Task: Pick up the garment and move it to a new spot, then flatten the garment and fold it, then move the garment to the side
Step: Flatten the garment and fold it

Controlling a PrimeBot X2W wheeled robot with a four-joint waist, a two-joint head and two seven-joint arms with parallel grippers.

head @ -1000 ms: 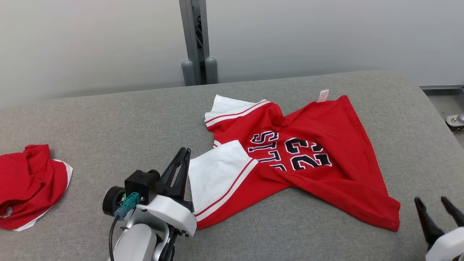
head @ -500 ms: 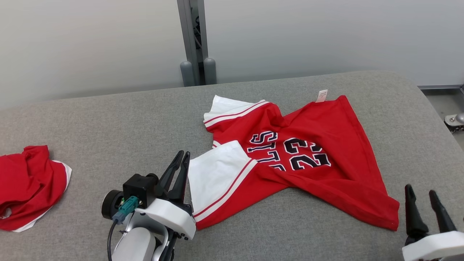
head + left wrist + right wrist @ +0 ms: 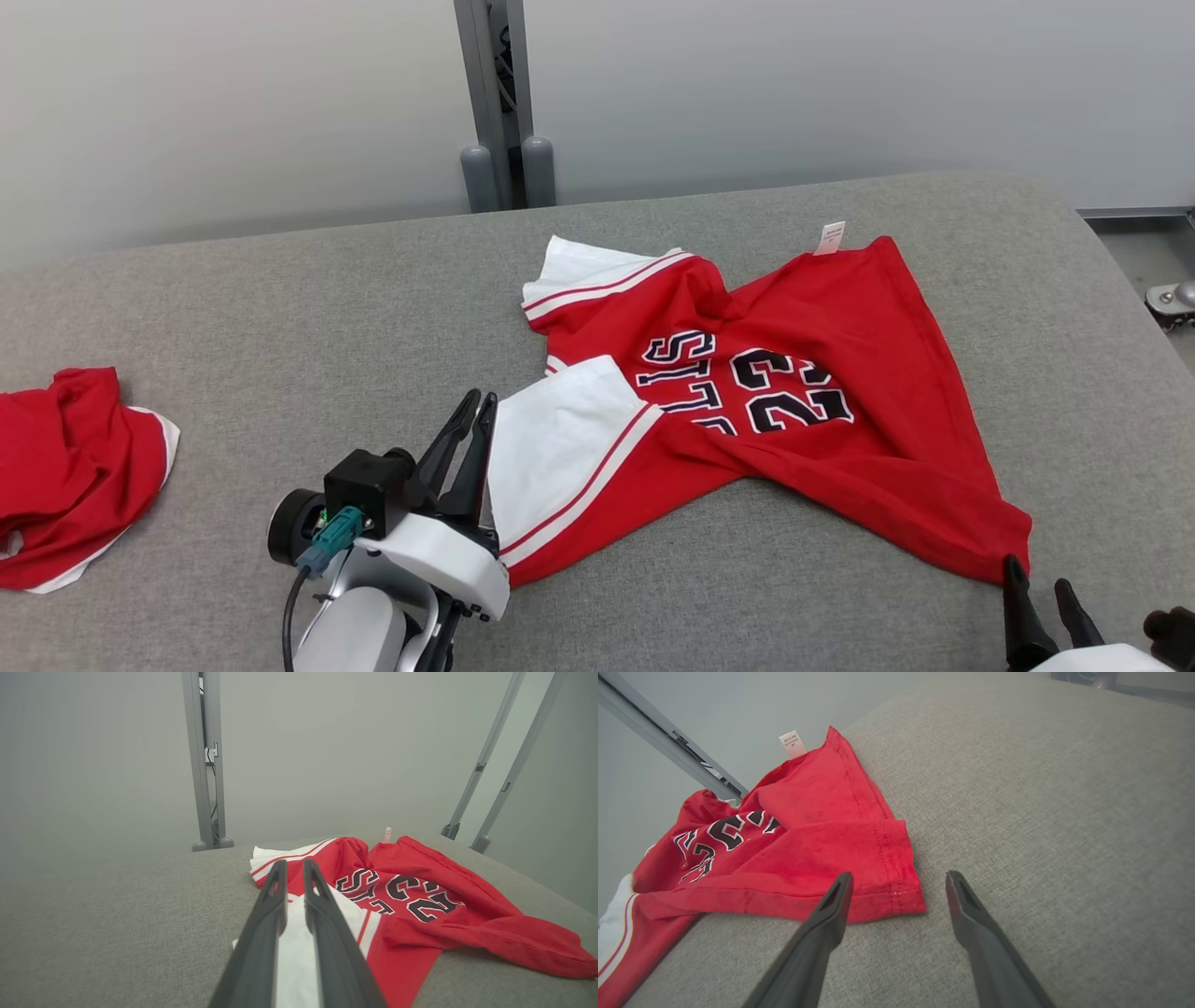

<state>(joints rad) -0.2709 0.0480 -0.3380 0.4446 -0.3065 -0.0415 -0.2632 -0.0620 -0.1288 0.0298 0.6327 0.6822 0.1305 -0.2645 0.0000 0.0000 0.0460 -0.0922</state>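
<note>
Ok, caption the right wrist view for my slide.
Open right gripper poised just short of the red jersey's hemmed corner on the grey padded table.

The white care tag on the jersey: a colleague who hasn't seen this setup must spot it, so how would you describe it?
On the grey table, find the spread red jersey printed with dark letters and numbers. Along its far edge, a small white care tag sticks up past the red cloth. Unlike the broad white sleeves, it is tiny and bears fine print.
</note>
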